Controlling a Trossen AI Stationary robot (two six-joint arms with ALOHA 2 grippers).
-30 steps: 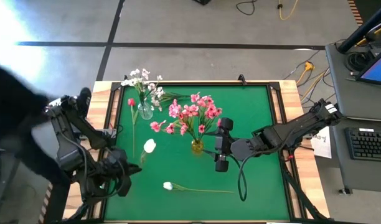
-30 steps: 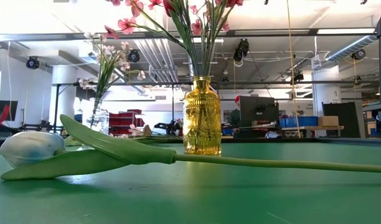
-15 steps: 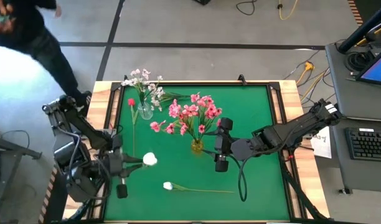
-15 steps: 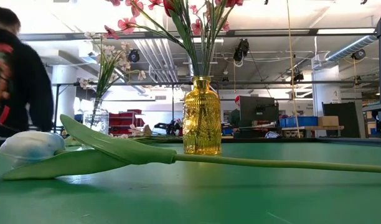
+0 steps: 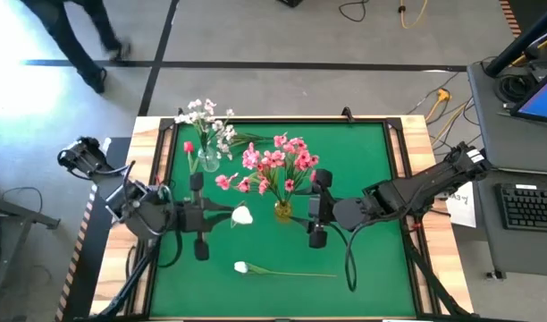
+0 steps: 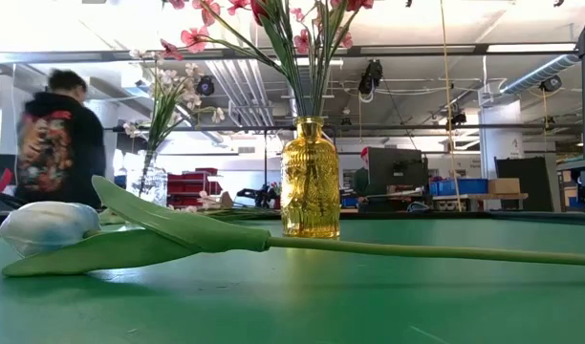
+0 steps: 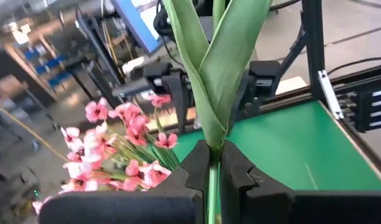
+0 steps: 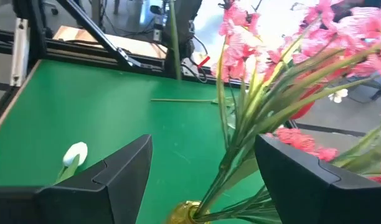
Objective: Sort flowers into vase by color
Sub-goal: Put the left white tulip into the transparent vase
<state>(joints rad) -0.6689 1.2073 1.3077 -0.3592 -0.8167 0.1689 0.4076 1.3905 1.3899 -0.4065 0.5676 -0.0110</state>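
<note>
- From my remote seat, the left gripper [image 5: 202, 217] sits above the green mat [image 5: 372, 268] on its left half, jaws closed tight on the green stem of a white tulip [image 5: 242, 215]; the bloom hangs just left of the yellow glass vase [image 5: 283, 212].
- In the left wrist view, the stem and 2 long leaves of that tulip [image 7: 212, 81] rise from between the dark fingers [image 7: 197, 165], which pinch it.
- The right gripper [image 5: 315, 211] waits just right of the yellow vase, jaws spread wide and holding nothing; its wrist view shows the vase neck between its fingers [image 8: 116, 174].
- The yellow vase holds the pink blossom sprays [image 5: 278, 163].
- A clear glass vase [image 5: 208, 162] at the mat's far left corner holds the small white blossom sprays [image 5: 205, 116]; a red tulip [image 5: 189, 147] shows beside it.
- A 2nd white tulip [image 5: 241, 266] lies flat on the mat's near side, stem pointing right.
- A person in dark clothes [image 5: 72, 31] walks on the floor beyond the table.
</note>
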